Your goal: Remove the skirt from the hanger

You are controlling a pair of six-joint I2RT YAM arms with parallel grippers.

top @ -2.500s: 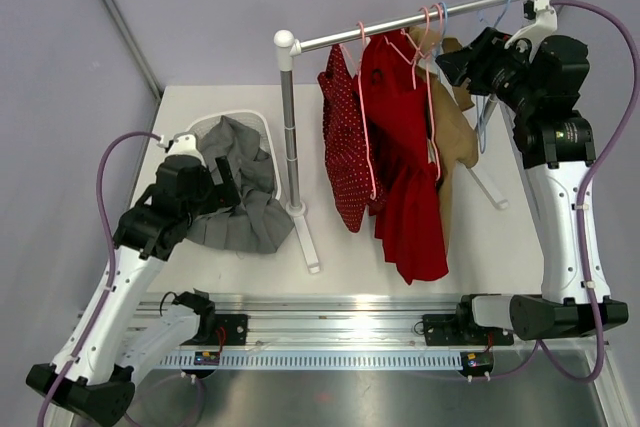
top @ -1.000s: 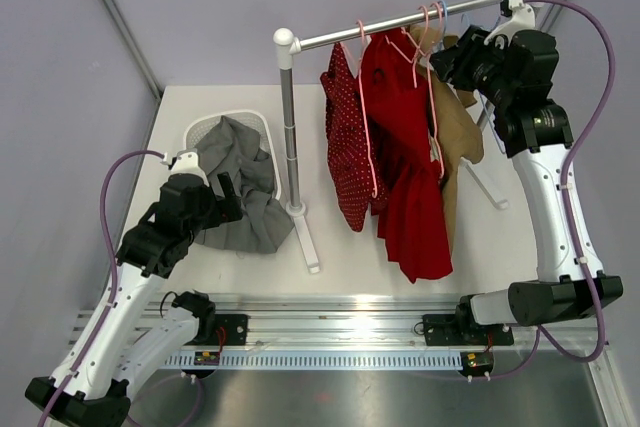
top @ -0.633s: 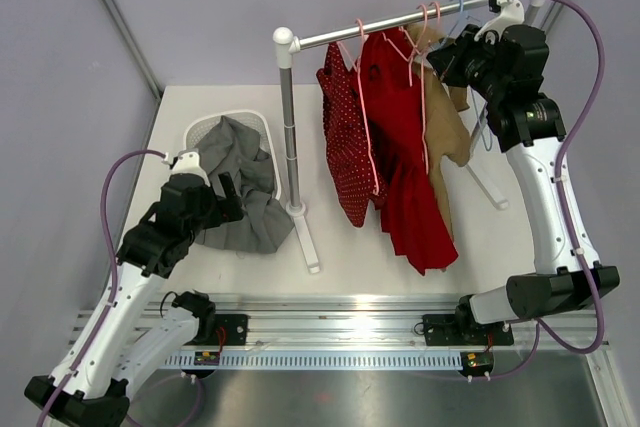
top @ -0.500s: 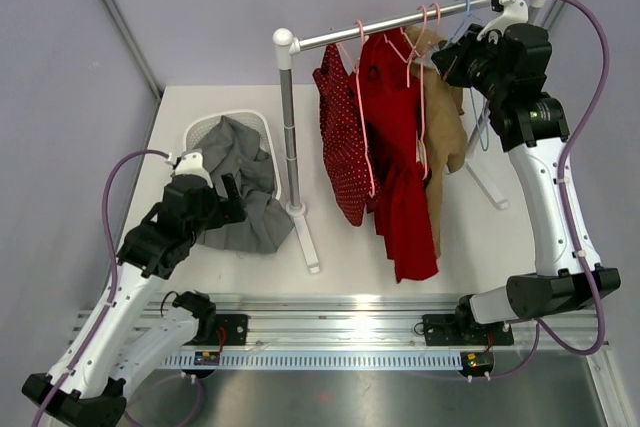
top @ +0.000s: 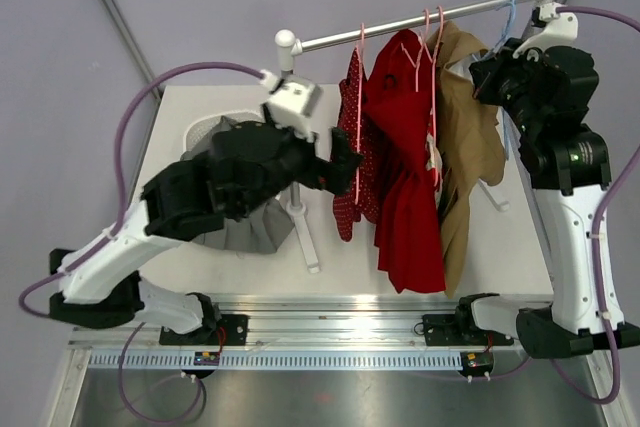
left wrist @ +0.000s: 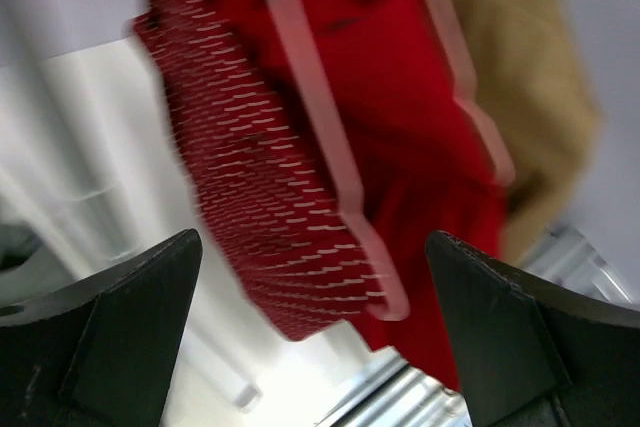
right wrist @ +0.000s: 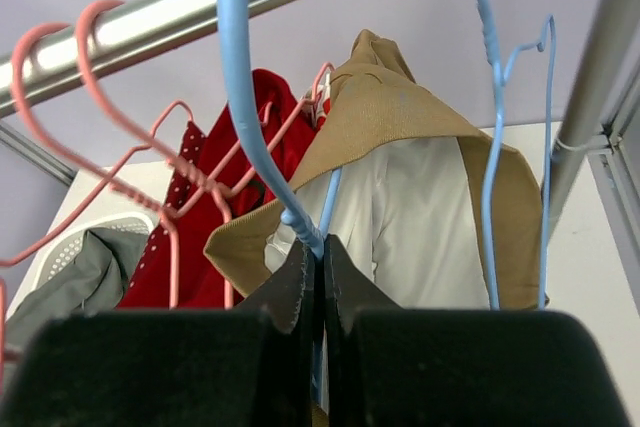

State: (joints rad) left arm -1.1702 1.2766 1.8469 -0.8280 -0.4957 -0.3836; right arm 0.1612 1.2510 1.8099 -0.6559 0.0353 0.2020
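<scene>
A: Big change on the left! That arm has swung up off the grey cloth (top: 240, 232) and across to the rack, and the left fingers (left wrist: 130, 332) now sit at the nine o'clock side of the hanging clothes.

B: And they're spread wide, nothing between them. The wrist view is blurred, but it looks straight at the spotted garment (left wrist: 250, 207) on its pink hanger (left wrist: 320, 147).

A: Over at two o'clock the right arm has shifted too, out towards three o'clock.

B: Yes, and the right fingers (right wrist: 285, 292) are pressed together, pinching the wire of the blue hanger (right wrist: 233, 37) just below its hook. The hook is over the rail (top: 395, 23).

A: Where's the tan skirt (top: 470, 137)?

B: It's on that blue hanger, draped over it with the pale lining showing. It hangs at the three o'clock side of the red dress (top: 405, 187), touching it, and far more of it shows than a moment ago.

A: And the grey cloth?

B: Down on the bench (top: 500, 237) at nine o'clock, half hidden under the left arm.
</scene>
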